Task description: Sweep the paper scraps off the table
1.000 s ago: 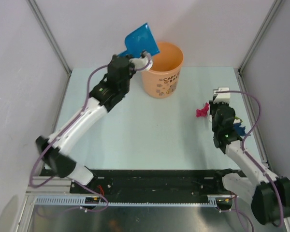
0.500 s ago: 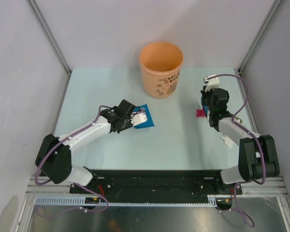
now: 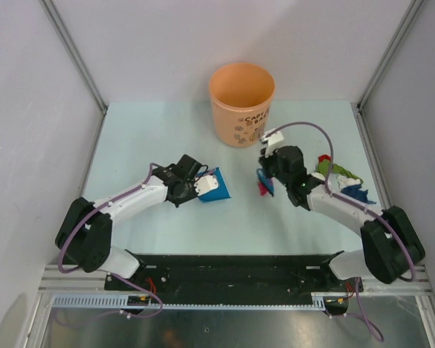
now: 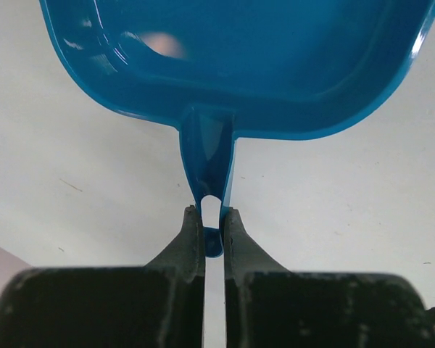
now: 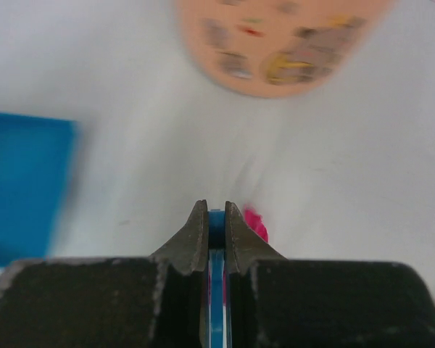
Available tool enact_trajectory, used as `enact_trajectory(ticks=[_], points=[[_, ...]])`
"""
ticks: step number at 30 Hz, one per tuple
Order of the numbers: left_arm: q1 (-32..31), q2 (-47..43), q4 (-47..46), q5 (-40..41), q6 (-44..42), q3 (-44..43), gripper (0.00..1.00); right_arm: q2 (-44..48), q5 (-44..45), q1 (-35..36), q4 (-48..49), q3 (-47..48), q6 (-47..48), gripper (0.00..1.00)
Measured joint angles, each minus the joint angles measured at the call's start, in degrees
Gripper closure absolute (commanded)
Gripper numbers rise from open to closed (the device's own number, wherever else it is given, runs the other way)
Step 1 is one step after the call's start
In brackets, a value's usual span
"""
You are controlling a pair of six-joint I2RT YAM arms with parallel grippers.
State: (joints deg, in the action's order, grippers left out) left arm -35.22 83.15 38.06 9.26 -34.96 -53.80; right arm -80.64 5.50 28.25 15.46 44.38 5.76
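Swinging across the pale mint-green table [image 3: 167, 130], the right gripper [image 5: 215, 215], pinching a thin blue strip [image 5: 216, 312], probably the brush handle, has nudged a crumpled magenta paper scrap [image 5: 255, 223] along; it's just in front of the fingers. The left gripper [image 4: 212, 217] has dropped from the orange plastic bucket [image 3: 241, 101], clamping the blue plastic dustpan [image 4: 239, 65], which lies ahead, ready to catch.
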Motion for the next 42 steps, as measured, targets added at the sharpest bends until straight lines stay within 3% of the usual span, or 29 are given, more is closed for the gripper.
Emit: enact_trajectory(ticks=[6,13,20,25,30,33,37,42], points=[[0.00,0.48,-0.02,-1.44,-0.02,1.53,1.00,10.67,0.13,13.07,-6.60,-0.15,-3.45,1.00],[-0.37,2.86,0.28,-2.10,-0.09,2.47,1.00,23.04,8.79,16.09,-7.96,-0.31,-4.96,1.00],[-3.80,3.93,0.85,-1.46,0.04,3.15,1.00,12.87,28.87,16.13,-5.57,-1.92,-5.29,1.00],[-4.96,7.19,0.81,-0.96,0.20,2.54,1.00,4.81,35.47,16.79,-2.10,-4.50,-7.93,1.00],[-5.22,9.57,0.85,-0.66,0.48,0.68,1.00,0.04,36.65,22.84,2.78,-4.59,-10.93,1.00],[-5.27,10.60,0.76,-0.63,0.48,-0.28,1.00,0.44,32.98,27.39,5.55,-4.61,-14.29,1.00],[-5.27,11.45,0.81,-0.57,0.48,-0.94,1.00,4.37,26.97,31.15,8.11,-4.63,-18.86,1.00],[-5.27,11.45,0.83,-0.94,0.50,-1.09,1.00,12.24,29.51,32.68,8.46,-4.63,-18.36,1.00]])
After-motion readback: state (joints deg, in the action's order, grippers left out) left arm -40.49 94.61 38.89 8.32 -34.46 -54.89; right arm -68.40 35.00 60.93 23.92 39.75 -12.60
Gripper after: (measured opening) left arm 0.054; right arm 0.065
